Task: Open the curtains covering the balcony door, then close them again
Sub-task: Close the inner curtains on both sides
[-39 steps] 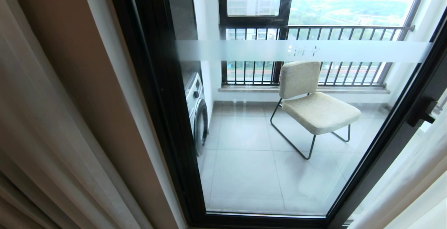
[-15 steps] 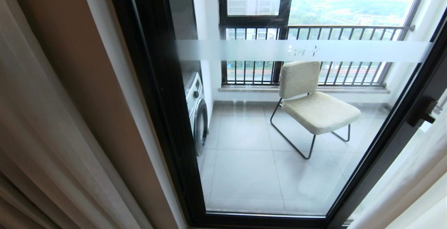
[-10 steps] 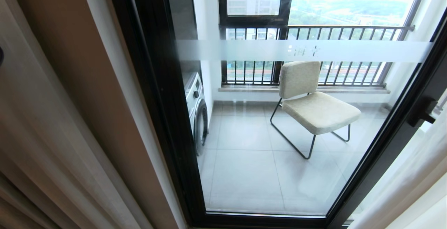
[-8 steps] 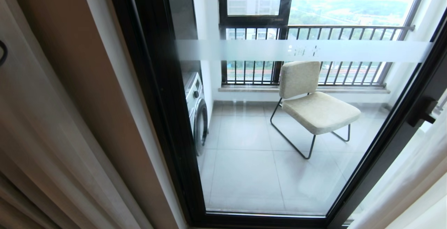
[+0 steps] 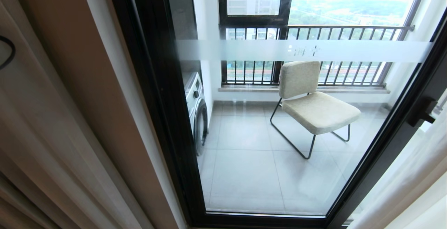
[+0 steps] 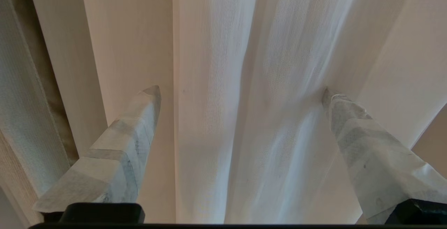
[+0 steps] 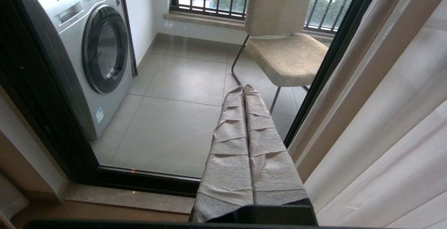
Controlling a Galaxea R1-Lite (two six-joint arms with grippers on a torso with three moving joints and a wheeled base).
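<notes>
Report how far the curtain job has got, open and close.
Done: the curtains look drawn aside, leaving the balcony door glass uncovered, with the chair and washing machine visible through it.
In hand: the left gripper is wide open against the sheer folds, one fingertip touching fabric, nothing clamped.
Left: gripping the fabric and pulling it back across the glass. The right gripper is shut and idle.

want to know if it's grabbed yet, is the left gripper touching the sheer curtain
Touching, not gripped. In the left wrist view the left gripper stands open around a fold of the sheer curtain, and one fingertip presses into the fabric.
</notes>
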